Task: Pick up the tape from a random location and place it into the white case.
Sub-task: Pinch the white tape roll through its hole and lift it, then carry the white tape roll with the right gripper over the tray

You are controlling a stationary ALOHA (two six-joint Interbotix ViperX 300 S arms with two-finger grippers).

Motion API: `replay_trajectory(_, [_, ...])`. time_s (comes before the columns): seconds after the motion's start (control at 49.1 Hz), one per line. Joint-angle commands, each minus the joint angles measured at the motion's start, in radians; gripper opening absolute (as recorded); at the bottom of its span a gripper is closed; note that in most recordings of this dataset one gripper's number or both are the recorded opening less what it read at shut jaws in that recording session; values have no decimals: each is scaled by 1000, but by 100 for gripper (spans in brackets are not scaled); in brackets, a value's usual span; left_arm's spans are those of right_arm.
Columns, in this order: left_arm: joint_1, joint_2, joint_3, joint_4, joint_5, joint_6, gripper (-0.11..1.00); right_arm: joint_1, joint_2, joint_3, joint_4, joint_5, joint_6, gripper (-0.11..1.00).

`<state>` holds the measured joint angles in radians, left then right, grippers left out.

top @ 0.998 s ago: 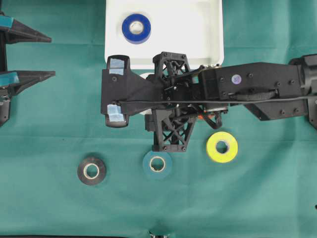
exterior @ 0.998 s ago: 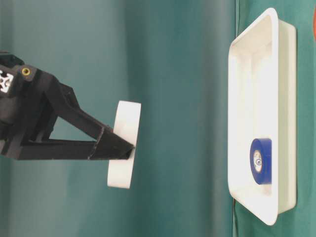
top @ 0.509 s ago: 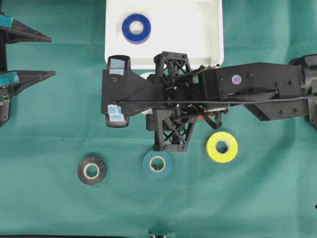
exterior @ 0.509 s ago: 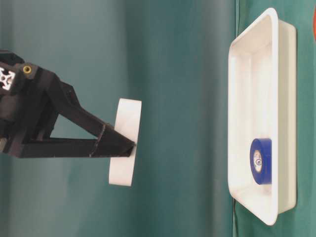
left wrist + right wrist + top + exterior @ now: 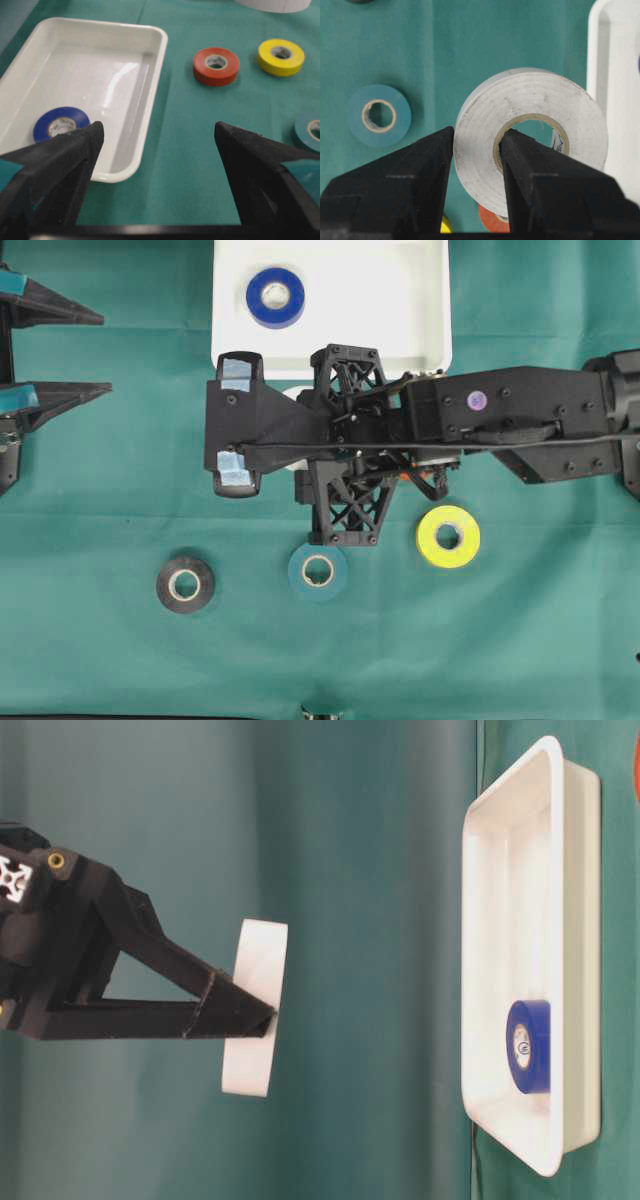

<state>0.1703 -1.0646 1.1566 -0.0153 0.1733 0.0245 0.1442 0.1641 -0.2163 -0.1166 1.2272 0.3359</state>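
My right gripper (image 5: 479, 135) points down at the cloth and is shut on a white tape roll (image 5: 535, 135), one finger outside the roll and one in its core. The table-level view shows the roll (image 5: 255, 1010) held clear above the cloth. From overhead only slivers of the roll (image 5: 297, 393) show under the arm, just in front of the white case (image 5: 400, 320). The case (image 5: 553, 820) holds a blue tape roll (image 5: 275, 297). My left gripper (image 5: 157, 135) stands open and empty at the left edge (image 5: 105, 353), aimed toward the case (image 5: 150, 100).
On the green cloth lie a black roll (image 5: 185, 584), a teal roll (image 5: 318, 571) and a yellow roll (image 5: 448, 536). An orange roll (image 5: 216, 65) lies beside the case, hidden under the right arm in the overhead view.
The right gripper with the white roll has crept very slightly toward the cloth. The left arm has not moved.
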Motion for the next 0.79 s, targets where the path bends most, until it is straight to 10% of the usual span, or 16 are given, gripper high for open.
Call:
replay_trajectory(0.0, [3, 9, -12, 3, -5, 0, 97, 3, -43, -29, -3, -3, 2, 33])
replay_trajectory(0.774, [3, 9, -12, 2, -5, 0, 97, 3, -43, -29, -26, -2, 2, 33])
